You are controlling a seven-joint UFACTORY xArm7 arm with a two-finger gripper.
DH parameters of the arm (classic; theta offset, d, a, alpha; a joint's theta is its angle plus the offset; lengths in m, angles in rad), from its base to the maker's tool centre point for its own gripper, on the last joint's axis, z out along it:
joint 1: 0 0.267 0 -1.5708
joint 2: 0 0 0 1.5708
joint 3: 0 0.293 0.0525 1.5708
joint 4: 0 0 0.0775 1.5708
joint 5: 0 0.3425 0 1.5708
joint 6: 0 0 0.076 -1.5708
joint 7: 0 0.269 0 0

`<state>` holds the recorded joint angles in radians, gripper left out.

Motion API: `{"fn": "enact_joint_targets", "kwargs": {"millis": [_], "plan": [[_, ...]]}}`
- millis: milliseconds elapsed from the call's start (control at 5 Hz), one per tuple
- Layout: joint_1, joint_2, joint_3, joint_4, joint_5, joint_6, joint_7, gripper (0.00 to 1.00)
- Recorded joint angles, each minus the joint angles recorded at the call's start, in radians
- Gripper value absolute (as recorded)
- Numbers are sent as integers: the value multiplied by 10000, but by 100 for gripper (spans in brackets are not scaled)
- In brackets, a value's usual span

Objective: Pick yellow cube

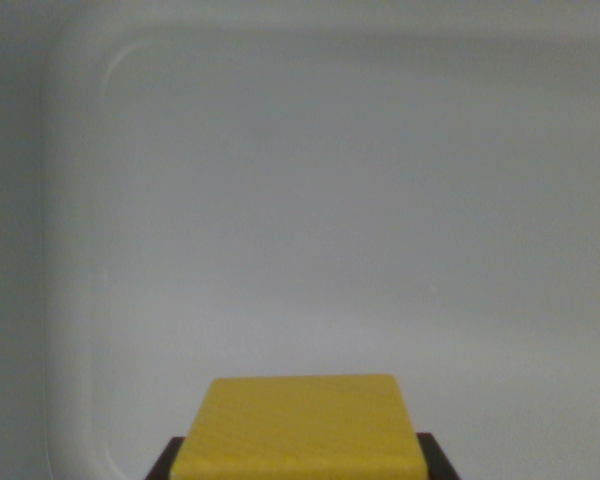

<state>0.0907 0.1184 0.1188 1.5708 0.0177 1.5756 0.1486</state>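
You've got just the one feed, the wrist camera, and it's looking down and forward from close above a white tray (75,300), whose rounded rim runs along the wrist view's left and top. The yellow cube (300,425) sits right under the lens at the bottom edge, large in frame, with dark claw parts (165,462) peeking out either side of it. There's no second view to compare against.
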Motion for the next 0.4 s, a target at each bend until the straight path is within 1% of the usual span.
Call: {"fn": "enact_joint_targets", "kwargs": {"millis": [200,400], "plan": [[-4,-84,4,178,10,262,-1,100],[-4,-84,4,178,10,262,-1,100]]}}
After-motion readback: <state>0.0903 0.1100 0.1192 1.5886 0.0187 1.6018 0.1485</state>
